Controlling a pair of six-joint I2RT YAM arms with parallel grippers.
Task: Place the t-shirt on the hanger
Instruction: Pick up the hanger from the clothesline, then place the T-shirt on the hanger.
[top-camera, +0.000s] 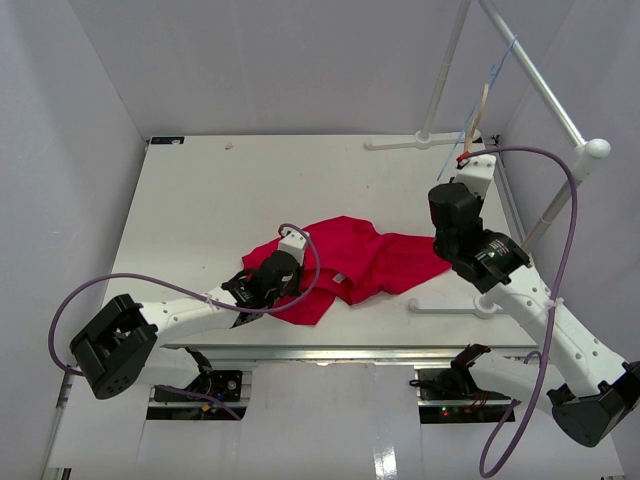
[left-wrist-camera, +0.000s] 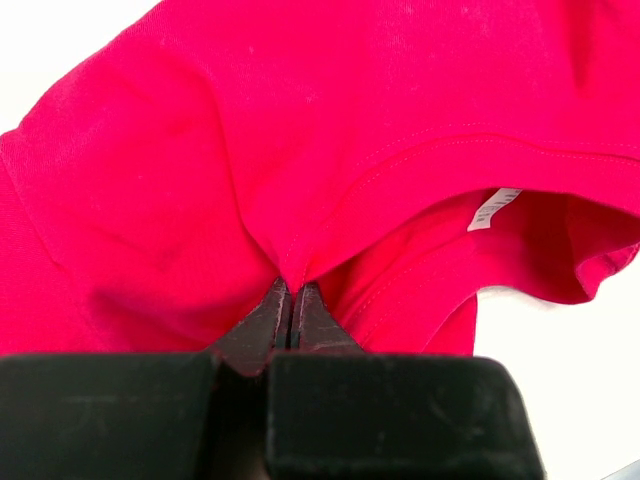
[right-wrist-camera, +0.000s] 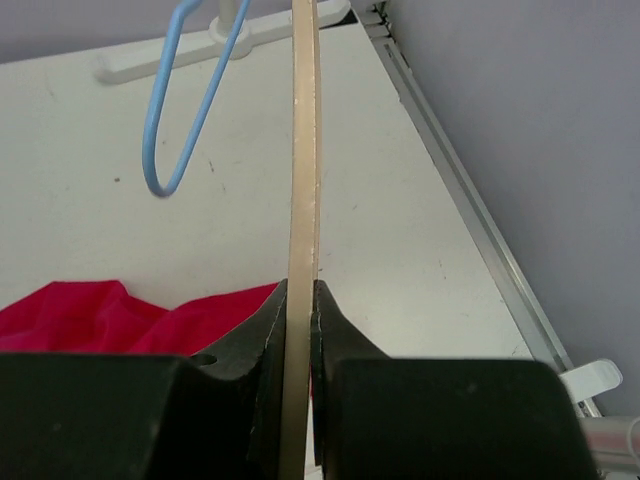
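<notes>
The red t-shirt (top-camera: 355, 258) lies crumpled on the white table (top-camera: 220, 200), near its front middle. My left gripper (top-camera: 292, 268) is at the shirt's left edge. In the left wrist view the left gripper (left-wrist-camera: 290, 292) is shut on a pinched fold of the t-shirt (left-wrist-camera: 250, 150), and the white neck tag (left-wrist-camera: 493, 208) shows to the right. My right gripper (top-camera: 468, 158) is raised at the back right, shut on the tan wooden hanger (top-camera: 483, 105). The right wrist view shows the hanger (right-wrist-camera: 303, 150) edge-on between the shut jaws of the right gripper (right-wrist-camera: 300, 300), with the t-shirt (right-wrist-camera: 100, 315) below.
A thin light-blue wire hanger (right-wrist-camera: 185, 110) hangs beside the wooden one from a white rack pole (top-camera: 540, 85). The rack's white feet lie at the back (top-camera: 415, 143) and front right (top-camera: 455, 307). Grey walls enclose the table on three sides.
</notes>
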